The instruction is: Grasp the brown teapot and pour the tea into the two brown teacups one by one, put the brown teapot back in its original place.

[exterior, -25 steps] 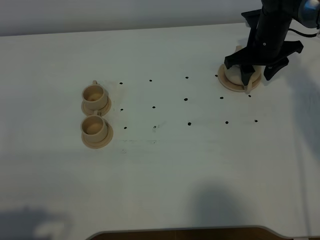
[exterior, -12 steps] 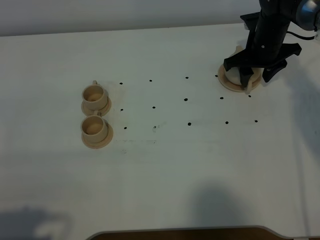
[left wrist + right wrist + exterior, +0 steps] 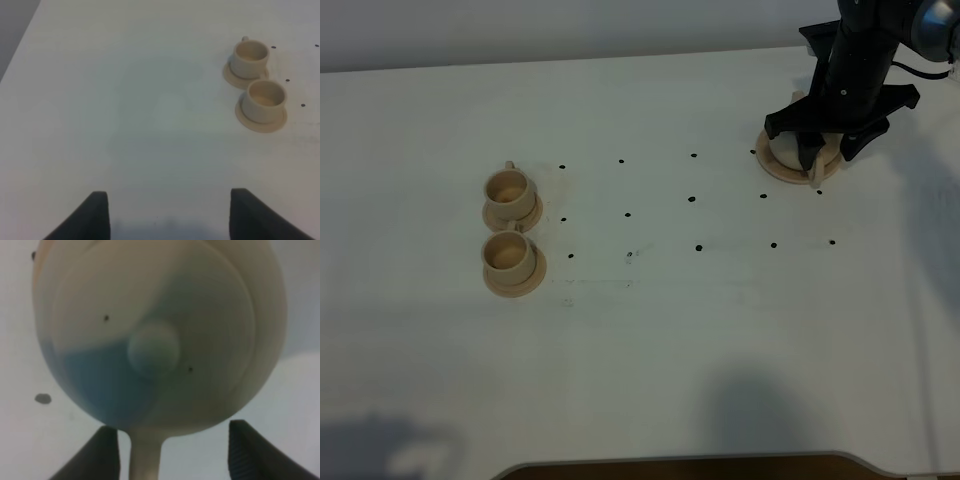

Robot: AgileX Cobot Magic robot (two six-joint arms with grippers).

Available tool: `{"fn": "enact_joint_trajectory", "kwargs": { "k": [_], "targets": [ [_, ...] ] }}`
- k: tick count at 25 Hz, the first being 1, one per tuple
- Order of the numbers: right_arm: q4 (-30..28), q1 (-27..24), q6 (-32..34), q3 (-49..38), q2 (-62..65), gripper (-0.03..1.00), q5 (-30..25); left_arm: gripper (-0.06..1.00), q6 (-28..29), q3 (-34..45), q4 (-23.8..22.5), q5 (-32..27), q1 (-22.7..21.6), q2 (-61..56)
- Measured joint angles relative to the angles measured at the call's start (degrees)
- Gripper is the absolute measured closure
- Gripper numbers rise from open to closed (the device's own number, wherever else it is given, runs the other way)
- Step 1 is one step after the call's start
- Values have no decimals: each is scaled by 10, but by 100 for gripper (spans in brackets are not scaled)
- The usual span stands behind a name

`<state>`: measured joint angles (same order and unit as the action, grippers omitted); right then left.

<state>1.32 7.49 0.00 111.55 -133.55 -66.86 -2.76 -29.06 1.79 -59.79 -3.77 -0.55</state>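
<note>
Right tool (image 3: pixel 828 152) now lower over teapot (image 3: pixel 160 340) than second ago. Jaws apart, narrowing slightly, either side of handle (image 3: pixel 145 460); no contact seen. Teapot on disc (image 3: pixel 790 177), far right corner of surface (image 3: pixel 650 350). Far cup (image 3: pixel 508 188) and near cup (image 3: pixel 507 253) left of centre. Judgement: grasp imminent, pouring not begun. Left tool (image 3: pixel 170 215) apart, empty.

My right arm points steeply down, right gripper (image 3: pixel 812 142) jaws spread wide. Left gripper (image 3: pixel 167 215) jaws also wide apart.
</note>
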Motion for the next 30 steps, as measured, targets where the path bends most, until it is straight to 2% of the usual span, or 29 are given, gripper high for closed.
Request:
{"fn": "enact_joint_trajectory", "kwargs": {
  "k": [14,30],
  "targets": [
    [10,-3,0,-1,-1,49,0,39,0,0,0,0,0,0],
    [24,-3,0,-1,-11,61,-3,39,0,0,0,0,0,0]
  ]
}}
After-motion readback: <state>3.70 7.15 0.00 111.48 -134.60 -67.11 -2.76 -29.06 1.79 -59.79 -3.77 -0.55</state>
